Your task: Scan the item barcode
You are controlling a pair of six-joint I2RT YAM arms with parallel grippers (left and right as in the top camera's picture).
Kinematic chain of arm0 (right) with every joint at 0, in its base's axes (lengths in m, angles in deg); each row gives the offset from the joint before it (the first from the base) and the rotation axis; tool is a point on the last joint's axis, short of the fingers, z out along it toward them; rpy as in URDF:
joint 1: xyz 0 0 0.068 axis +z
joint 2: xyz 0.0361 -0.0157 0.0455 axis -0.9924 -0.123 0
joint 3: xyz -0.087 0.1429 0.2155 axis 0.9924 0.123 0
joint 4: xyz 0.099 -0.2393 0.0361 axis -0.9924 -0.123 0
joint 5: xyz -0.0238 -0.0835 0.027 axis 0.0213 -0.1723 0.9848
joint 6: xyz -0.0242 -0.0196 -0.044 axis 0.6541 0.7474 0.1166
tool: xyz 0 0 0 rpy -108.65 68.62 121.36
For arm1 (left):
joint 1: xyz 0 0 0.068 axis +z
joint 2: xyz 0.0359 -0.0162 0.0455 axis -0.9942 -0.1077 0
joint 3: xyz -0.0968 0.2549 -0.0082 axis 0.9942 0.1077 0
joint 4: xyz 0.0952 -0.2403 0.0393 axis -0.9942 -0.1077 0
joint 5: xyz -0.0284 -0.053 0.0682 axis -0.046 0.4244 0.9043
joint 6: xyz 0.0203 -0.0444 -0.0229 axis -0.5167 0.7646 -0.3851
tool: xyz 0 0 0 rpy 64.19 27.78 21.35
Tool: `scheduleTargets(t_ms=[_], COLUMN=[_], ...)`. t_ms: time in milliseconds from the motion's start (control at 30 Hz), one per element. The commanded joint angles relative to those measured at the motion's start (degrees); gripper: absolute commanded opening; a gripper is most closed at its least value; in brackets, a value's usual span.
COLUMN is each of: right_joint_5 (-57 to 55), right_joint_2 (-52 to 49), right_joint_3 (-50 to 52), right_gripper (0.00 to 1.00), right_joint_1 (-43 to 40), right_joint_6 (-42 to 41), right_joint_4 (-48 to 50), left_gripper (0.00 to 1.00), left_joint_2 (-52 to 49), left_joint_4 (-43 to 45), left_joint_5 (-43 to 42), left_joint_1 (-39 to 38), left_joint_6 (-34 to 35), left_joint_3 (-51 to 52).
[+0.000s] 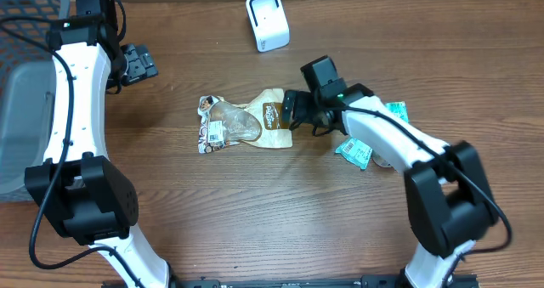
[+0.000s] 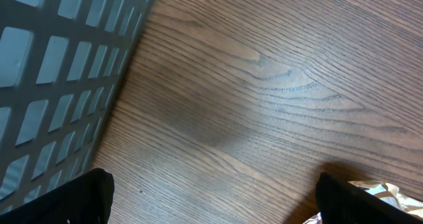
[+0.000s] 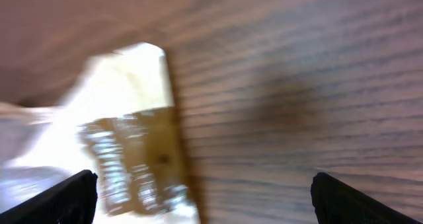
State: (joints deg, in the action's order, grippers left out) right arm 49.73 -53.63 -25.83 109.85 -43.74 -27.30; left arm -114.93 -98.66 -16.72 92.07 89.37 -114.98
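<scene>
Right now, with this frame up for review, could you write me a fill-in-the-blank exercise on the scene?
1. Of the left gripper and the right gripper, the one nearer the snack bag is the ____ one.
2. The jaws of both grippers stand ____.
3. The scanner standing beyond the snack bag is ____ in colour.
4. The grey basket sits on the robot's ____ side.

Missing words: right; open; white; left.
</scene>
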Motion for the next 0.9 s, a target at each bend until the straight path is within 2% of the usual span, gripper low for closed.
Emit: scheduleTargets(t_ms=[0, 67, 167, 300, 467, 633, 867], right_joint_5=[-0.4, -2.3, -10.8, -16.6, -16.2, -10.8, -10.8], right_joint_2=[3.4, 3.0, 1.9, 0.0, -5.5, -9.6, -11.3], right_joint_3=[-2.4, -2.3, -2.3, -2.3, -2.3, -2.3, -2.3], right_gripper=[1.0, 1.0, 1.0, 1.0, 1.0, 1.0, 1.0], right_joint_1=[3.5, 5.9, 11.4, 14.5, 14.9, 14.9, 14.7], right_joint_6=[1.3, 1.3, 1.3, 1.3, 1.3, 1.3, 1.3], right_joint_4=[0.7, 1.4, 5.3, 9.2, 13.5, 14.2, 13.7], left_gripper=[1.0, 1.0, 0.99, 1.0, 0.99, 1.0, 0.99], left_joint_2=[1.0, 1.0, 1.0, 1.0, 1.0, 1.0, 1.0], left_joint_4=[0.0, 0.0, 0.0, 0.0, 0.0, 0.0, 0.1], left_joint_5=[0.2, 0.2, 0.2, 0.2, 0.2, 0.1, 0.2], left_joint_1=[-0.4, -0.4, -0.4, -0.4, -0.4, -0.4, -0.4], left_joint_6=[0.2, 0.2, 0.2, 0.2, 0.2, 0.2, 0.2], left_joint_3=[-0.4, -0.4, -0.4, -0.4, -0.4, -0.4, -0.4])
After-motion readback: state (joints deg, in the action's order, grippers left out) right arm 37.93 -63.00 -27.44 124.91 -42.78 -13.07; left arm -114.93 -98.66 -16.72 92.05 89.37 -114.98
